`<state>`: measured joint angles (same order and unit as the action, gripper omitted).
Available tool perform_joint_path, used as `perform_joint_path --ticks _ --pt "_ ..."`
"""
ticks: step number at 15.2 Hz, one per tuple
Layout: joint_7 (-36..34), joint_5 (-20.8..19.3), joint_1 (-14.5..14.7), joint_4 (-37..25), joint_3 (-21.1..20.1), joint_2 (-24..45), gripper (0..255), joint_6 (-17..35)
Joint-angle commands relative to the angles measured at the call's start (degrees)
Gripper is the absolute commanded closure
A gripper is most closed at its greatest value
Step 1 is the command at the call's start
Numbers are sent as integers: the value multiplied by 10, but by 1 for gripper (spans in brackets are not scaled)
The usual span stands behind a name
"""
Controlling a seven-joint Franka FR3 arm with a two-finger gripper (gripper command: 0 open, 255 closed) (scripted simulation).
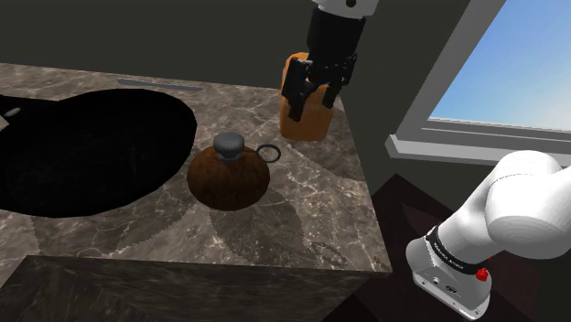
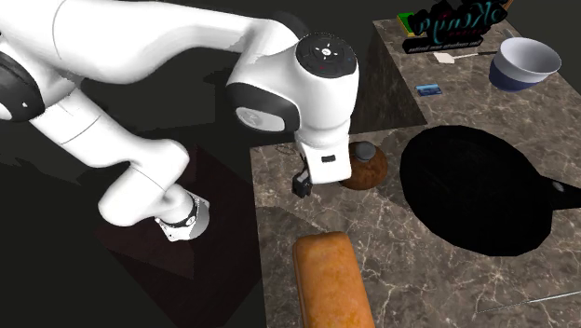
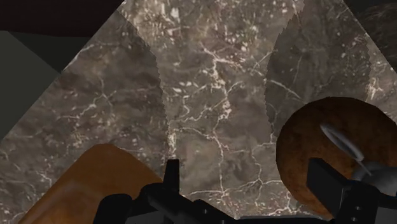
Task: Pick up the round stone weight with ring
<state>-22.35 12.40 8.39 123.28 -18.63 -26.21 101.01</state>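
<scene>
Open and empty, the hand (image 1: 311, 105) hangs above the far end of the counter (image 1: 302, 229) in the shoulder view. Its two black fingers are spread in front of an orange-brown loaf (image 1: 307, 126). The height probably serves to clear that loaf. The round brown weight (image 1: 227, 176) sits on the counter at about seven o'clock from the hand, well apart from it, grey knob up. Its thin ring (image 1: 269, 152) lies out at two o'clock from the body. A broad black area (image 1: 91, 151) spreads at nine o'clock from the weight.

In the second exterior view the arm's white wrist covers most of the hand. The weight stands at three o'clock from the wrist, the loaf at six o'clock.

In the wrist view the fingers stand wide with bare marble between them. The weight shows beside one finger, outside the gap, and the loaf lies beyond the other. The hand looks not yet centred: it likely needs to shift over the knob before descending.
</scene>
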Motion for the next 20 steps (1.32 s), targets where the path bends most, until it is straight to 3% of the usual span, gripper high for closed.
perform_joint_path --ticks 1,6,11,20 --pt "-28 -3 3 -33 -23 34 0 6" --pt "-100 -27 10 -122 -79 123 0 10" --pt "-176 -75 26 -224 -129 222 0 2" --pt "-173 -72 27 -163 -129 219 0 61"
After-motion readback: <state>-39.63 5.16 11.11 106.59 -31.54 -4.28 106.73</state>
